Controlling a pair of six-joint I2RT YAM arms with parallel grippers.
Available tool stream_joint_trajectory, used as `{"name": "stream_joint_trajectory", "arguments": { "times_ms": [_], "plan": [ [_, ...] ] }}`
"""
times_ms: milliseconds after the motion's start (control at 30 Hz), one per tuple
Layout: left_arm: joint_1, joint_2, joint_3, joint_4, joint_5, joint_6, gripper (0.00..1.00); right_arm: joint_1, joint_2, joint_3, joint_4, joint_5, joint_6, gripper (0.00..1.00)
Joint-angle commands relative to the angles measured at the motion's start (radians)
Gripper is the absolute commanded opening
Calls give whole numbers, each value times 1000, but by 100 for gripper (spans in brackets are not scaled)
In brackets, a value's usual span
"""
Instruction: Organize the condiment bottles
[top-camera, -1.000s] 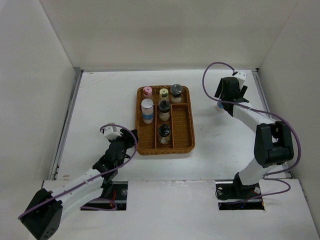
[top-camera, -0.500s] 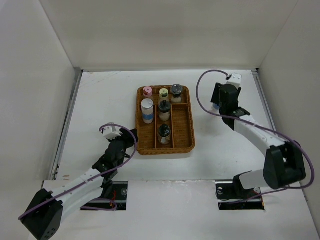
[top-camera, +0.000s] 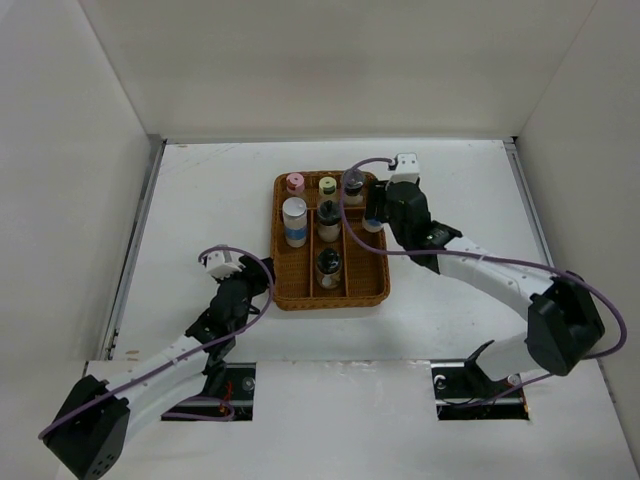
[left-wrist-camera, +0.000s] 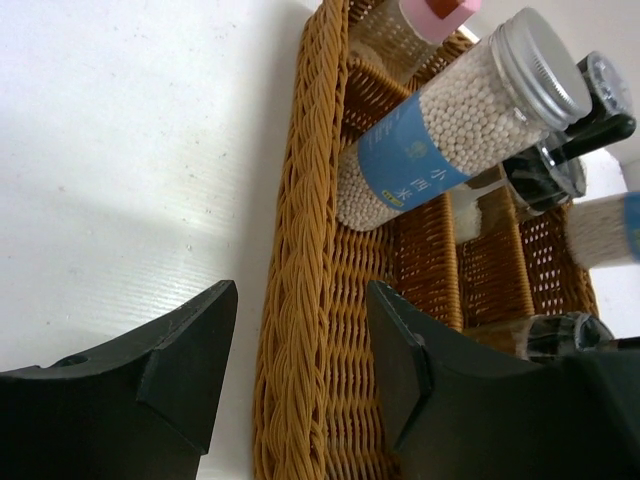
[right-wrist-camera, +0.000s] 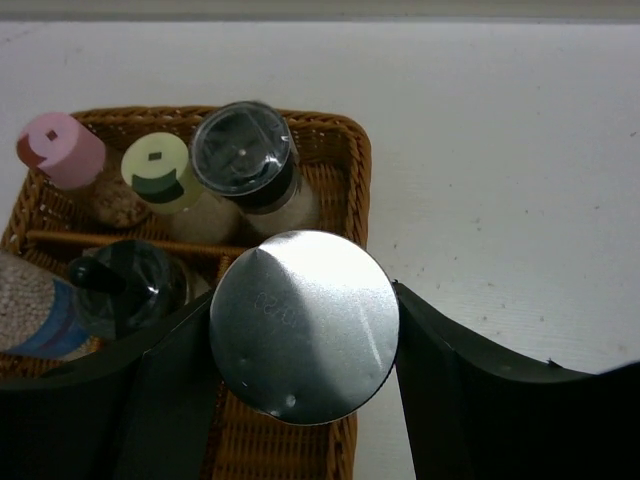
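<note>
The brown wicker tray (top-camera: 380, 270) holds pink-lidded (top-camera: 295, 183), yellow-lidded (top-camera: 327, 185) and grey-lidded (top-camera: 352, 180) jars. It also holds a white blue-banded bottle (top-camera: 294, 222) and two black-capped bottles (top-camera: 329, 215) (top-camera: 328, 265). My right gripper (top-camera: 378, 212) is shut on a second blue-banded bottle (right-wrist-camera: 303, 325), its silver lid between both fingers, above the tray's right compartment by the right rim (right-wrist-camera: 360, 190). My left gripper (left-wrist-camera: 300, 350) stands open astride the tray's left rim (left-wrist-camera: 300, 260), with a gap showing on its outer side. In the left wrist view the held bottle (left-wrist-camera: 605, 230) shows at the right edge.
White walls enclose the table on the left, back and right. Bare table (top-camera: 460, 300) lies right of the tray and more (top-camera: 200, 200) to its left. The right arm's purple cable (top-camera: 350, 190) loops over the tray's back right corner.
The right gripper closed on the blue-banded bottle at the back right of the table and carried it left to the tray's right side. The left arm stayed put.
</note>
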Motion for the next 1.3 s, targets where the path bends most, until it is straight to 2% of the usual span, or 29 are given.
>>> {"name": "stream_joint_trajectory", "arguments": {
  "times_ms": [0, 533, 567, 633, 700, 833, 867, 900, 1100, 1200, 1233, 1267],
  "plan": [
    [15, -23, -4, 43, 13, 9, 53, -2, 27, 75, 123, -12, 19, 52],
    [26, -22, -3, 34, 16, 3, 53, 55, 207, 101, 131, -13, 36, 53],
    [26, -28, -3, 34, 16, 6, 53, 58, 210, 100, 131, -7, 37, 56],
    [26, -20, -3, 40, 15, 6, 53, 66, 213, 89, 137, 0, 34, 69],
    [31, -7, -3, 40, 16, 6, 53, 66, 213, 84, 138, 0, 37, 77],
    [41, -14, -4, 40, 15, 6, 53, 75, 163, 60, 141, 11, 45, 92],
    [41, -11, -4, 41, 11, 9, 53, 76, 143, 51, 149, 20, 46, 100],
    [43, -7, -4, 41, 11, 9, 54, 76, 124, 42, 154, 31, 49, 100],
    [52, -19, 3, 40, 21, 38, 64, 76, -27, -52, 174, 134, 62, 100],
    [54, -26, -1, 43, 10, 51, 73, 54, -86, -127, 197, 189, 92, 100],
    [54, -22, 2, 47, 8, 54, 79, 43, -101, -153, 200, 210, 109, 100],
    [57, -16, 3, 54, 4, 61, 98, 34, -110, -181, 206, 230, 130, 100]
  ]
}}
